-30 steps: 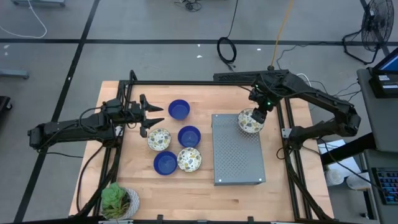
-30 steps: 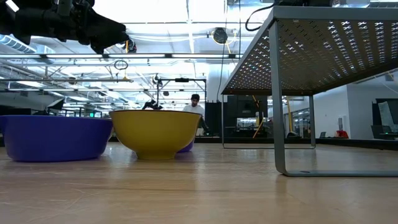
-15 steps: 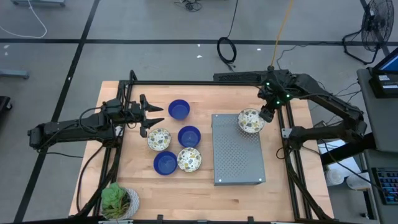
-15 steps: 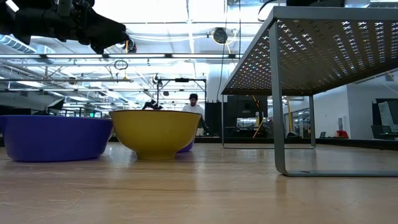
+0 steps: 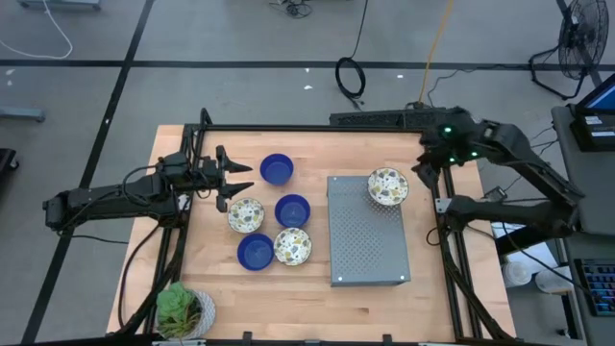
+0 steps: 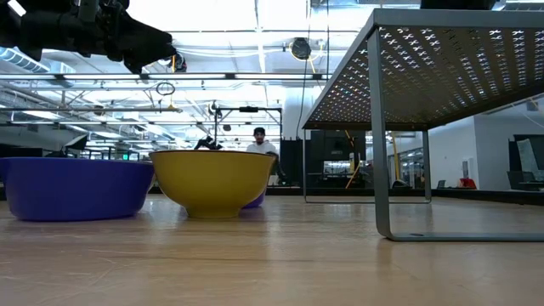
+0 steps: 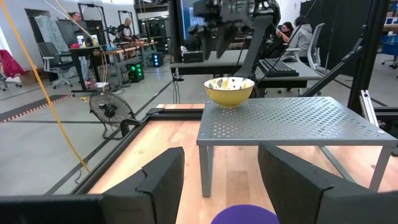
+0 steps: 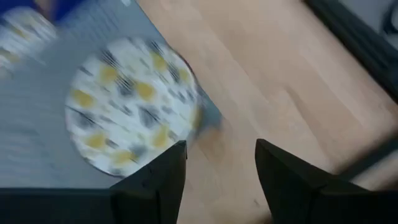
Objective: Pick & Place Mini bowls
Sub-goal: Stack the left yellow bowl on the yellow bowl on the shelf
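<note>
One cream floral mini bowl (image 5: 387, 186) stands on its base on the grey perforated stand (image 5: 368, 240), at the stand's far right corner; it also shows in the left wrist view (image 7: 229, 90) and the right wrist view (image 8: 134, 106). My right gripper (image 5: 421, 175) is open and empty, just right of that bowl, above the bare table (image 8: 217, 168). My left gripper (image 5: 235, 183) is open and empty, held above the table at the left. Near it, three blue bowls (image 5: 277, 169) (image 5: 292, 210) (image 5: 255, 252) and two floral bowls (image 5: 246, 215) (image 5: 292, 246) rest on the table.
A white pot with a green plant (image 5: 183, 312) stands at the table's near left corner. A black frame (image 5: 317, 128) runs along the table's edges. In the low view the stand's leg (image 6: 378, 127) rises at the right. A person (image 6: 259, 140) stands in the room behind.
My right gripper has come off the floral bowl's rim and drawn back toward the table's right edge. The bowl has stayed on the stand.
</note>
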